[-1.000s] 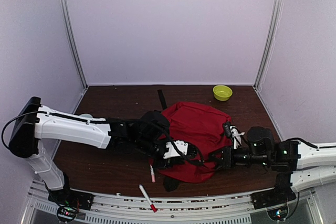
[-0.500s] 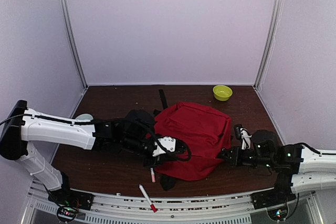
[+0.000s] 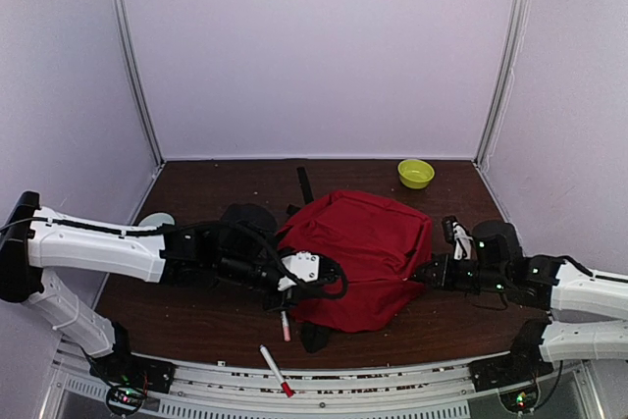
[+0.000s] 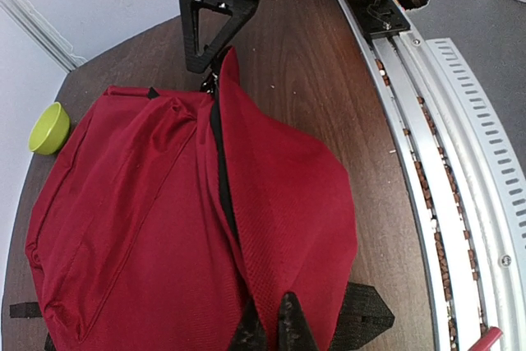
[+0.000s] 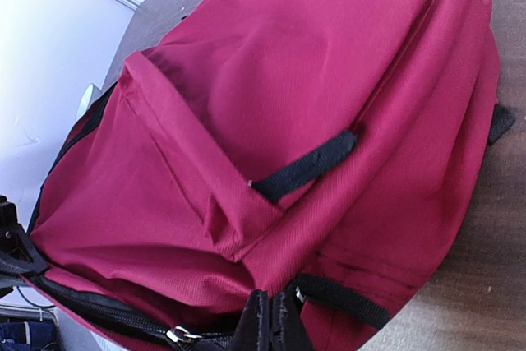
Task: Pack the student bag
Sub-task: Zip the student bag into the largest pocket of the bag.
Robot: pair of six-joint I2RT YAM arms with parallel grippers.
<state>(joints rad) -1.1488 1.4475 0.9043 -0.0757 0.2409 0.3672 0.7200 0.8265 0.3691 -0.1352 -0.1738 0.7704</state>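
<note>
Student bag (image 3: 358, 247) is held stretched between both ends: left gripper (image 4: 269, 328) is clamped on a raised fold of red fabric beside the black zipper, and right gripper (image 5: 271, 318) is pinched on the opposite rim next to the zipper pull. Nothing is seen packed. One marker (image 3: 285, 325) lies on the table (image 3: 196, 311) just behind the left gripper, and a second marker (image 3: 274, 370) further toward the bases. Zipper possibly part open, not confirmed from these views, so the task is judged early, with opening and loading left.
</note>
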